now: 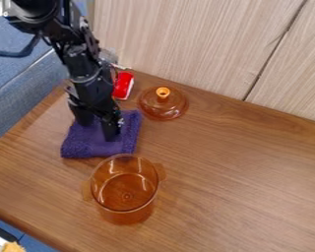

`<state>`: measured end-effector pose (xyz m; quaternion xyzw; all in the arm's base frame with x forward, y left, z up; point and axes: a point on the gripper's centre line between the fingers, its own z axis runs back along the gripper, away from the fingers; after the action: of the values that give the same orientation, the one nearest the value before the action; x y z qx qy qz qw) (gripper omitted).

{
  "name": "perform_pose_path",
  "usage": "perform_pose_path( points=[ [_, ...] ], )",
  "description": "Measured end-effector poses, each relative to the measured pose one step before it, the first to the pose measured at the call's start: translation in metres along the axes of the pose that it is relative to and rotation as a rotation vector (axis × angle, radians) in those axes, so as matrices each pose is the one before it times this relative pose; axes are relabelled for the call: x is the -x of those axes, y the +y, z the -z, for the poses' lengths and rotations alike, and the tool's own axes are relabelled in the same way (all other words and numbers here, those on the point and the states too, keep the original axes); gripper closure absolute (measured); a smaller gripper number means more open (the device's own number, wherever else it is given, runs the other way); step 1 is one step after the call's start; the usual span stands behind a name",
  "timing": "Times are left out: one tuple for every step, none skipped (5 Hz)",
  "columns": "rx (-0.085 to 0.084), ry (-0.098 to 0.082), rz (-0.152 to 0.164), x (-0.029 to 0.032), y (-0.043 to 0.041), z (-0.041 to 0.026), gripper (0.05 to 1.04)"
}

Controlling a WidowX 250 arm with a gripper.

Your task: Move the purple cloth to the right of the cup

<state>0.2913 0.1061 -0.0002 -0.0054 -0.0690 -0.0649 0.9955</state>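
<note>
The black gripper points down over the purple cloth, its two fingers spread apart with cloth visible between them. Whether the fingertips touch the fabric I cannot tell. Folded into a rough square, the cloth lies at the left of the table, partly hidden under the gripper. The cup, a clear amber pot with side handles, stands upright nearer the table's front edge, just below the cloth in the view.
An amber glass lid with an orange knob lies to the right of the arm. Beside the arm, a red can is near the wooden back panel. The wooden table extends to the right of the cup.
</note>
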Motion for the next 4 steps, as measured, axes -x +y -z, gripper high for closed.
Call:
perform_pose_path(
  points=[
    [-0.0154,-0.0009,-0.0123,0.00209,0.00141,0.0027,0.082],
    [0.0021,0.0081,0.0205,-0.00232,-0.00777,0.00291,0.082],
    [0.0074,0.0001,0.0291,-0.00395,-0.01251,0.00079,0.082],
    [0.0148,-0.0095,0.0906,-0.01297,-0.0328,0.00145,0.082]
  ],
)
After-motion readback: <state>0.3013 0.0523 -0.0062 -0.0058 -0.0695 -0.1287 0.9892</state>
